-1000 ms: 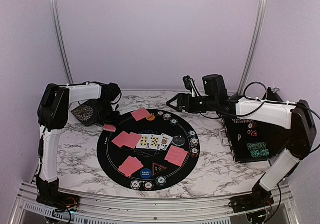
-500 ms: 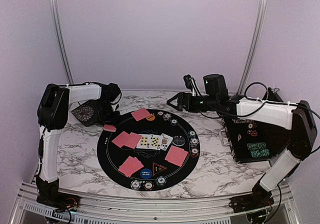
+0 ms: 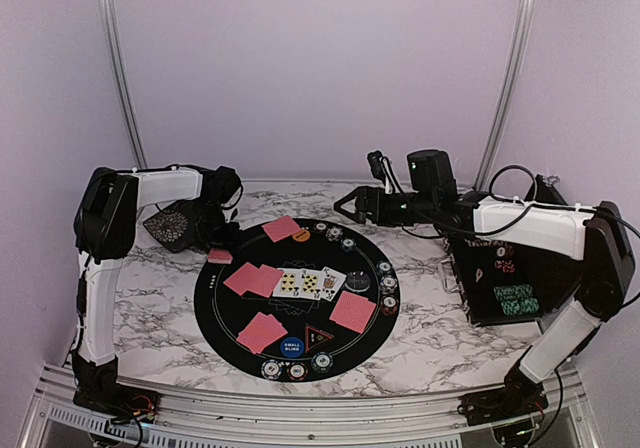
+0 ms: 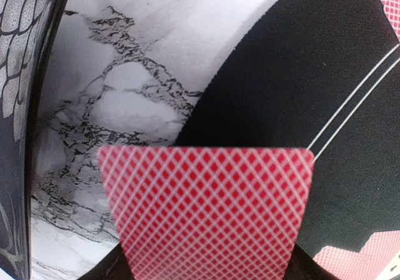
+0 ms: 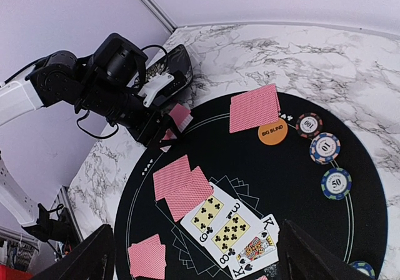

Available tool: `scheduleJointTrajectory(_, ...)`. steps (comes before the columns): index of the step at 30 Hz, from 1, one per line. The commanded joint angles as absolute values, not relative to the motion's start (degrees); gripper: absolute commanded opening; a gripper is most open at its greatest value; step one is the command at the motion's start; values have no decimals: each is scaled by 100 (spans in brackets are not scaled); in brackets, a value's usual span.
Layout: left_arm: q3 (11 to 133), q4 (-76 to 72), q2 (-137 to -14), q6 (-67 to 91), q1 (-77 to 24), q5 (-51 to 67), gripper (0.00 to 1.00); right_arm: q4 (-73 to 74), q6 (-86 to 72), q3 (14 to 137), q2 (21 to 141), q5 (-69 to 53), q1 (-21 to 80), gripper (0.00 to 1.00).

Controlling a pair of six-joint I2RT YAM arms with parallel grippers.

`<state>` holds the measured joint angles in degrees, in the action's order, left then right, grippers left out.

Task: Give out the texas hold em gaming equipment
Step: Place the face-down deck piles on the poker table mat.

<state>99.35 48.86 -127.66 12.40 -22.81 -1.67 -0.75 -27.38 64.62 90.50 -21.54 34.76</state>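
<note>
On the round black mat (image 3: 215,313) lie pairs of red-backed cards (image 3: 253,279), three face-up cards (image 3: 308,283), an orange big-blind button (image 3: 301,235), a blue small-blind button (image 3: 291,346), a triangular marker (image 3: 318,336) and striped chips (image 3: 297,369). My left gripper (image 3: 215,240) hangs low over the mat's left edge, shut on one red-backed card (image 4: 206,211) that fills its wrist view. Its fingers show only as dark corners below the card. My right gripper (image 3: 345,206) hovers open above the mat's far side, nothing between its fingers (image 5: 87,255).
A black chip case (image 3: 505,278) with chips in it stands open at the right. A dark patterned box (image 3: 172,226) sits at the far left behind the left gripper. More chips (image 5: 325,147) line the mat's far and right rim. The table is white marble (image 4: 125,74).
The right gripper has stayed in place over the mat's far side. The left gripper stays in place with the card in its jaws.
</note>
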Motion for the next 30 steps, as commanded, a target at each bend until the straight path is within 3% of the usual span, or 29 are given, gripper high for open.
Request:
scheduleJointTrajectory(1,9677,4720,-12968,1189,-2281,-96,72,-226,-2771,6435,8852,-2176,3428,87)
scheduleJointTrajectory(15,9729,4711,-12940,1109,-2285,-114,78,-228,-2784,6383,8770,-2096,3428,87)
scheduleJointTrajectory(30,10001,4720,-12768,923,-2365,-80,99,-204,-2796,6368,8685,-1982,3426,88)
